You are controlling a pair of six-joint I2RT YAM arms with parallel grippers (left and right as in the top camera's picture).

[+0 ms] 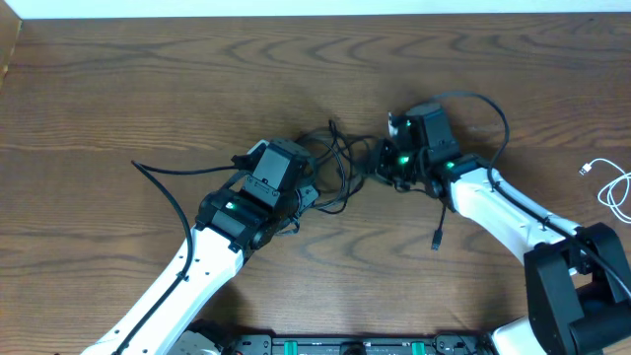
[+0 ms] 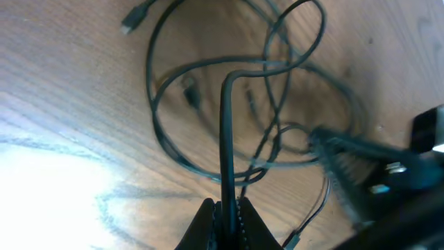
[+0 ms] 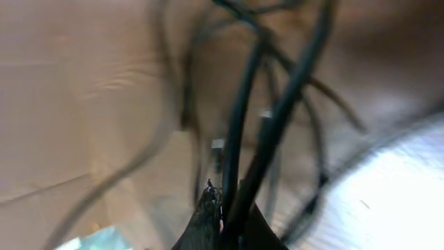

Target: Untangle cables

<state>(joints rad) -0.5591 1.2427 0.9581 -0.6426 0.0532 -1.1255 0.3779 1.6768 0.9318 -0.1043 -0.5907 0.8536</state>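
A tangle of thin black cables point(image 1: 335, 163) lies between my two grippers at the table's middle. My left gripper point(image 1: 308, 193) is shut on a black cable point(image 2: 226, 139) that rises from its jaws point(image 2: 226, 208) and bends into the loops point(image 2: 208, 83). My right gripper point(image 1: 383, 163) is shut on black cable strands point(image 3: 239, 125) at its jaws point(image 3: 225, 208); that view is blurred. A black plug end point(image 1: 435, 240) hangs below the right arm. The white cable point(image 1: 613, 187) lies apart at the right edge.
The wooden table point(image 1: 148, 89) stretches around. A thicker black cord point(image 1: 163, 192) runs along the left arm and another point(image 1: 498, 113) loops over the right arm. The right arm's base point(image 1: 582, 276) stands at the lower right.
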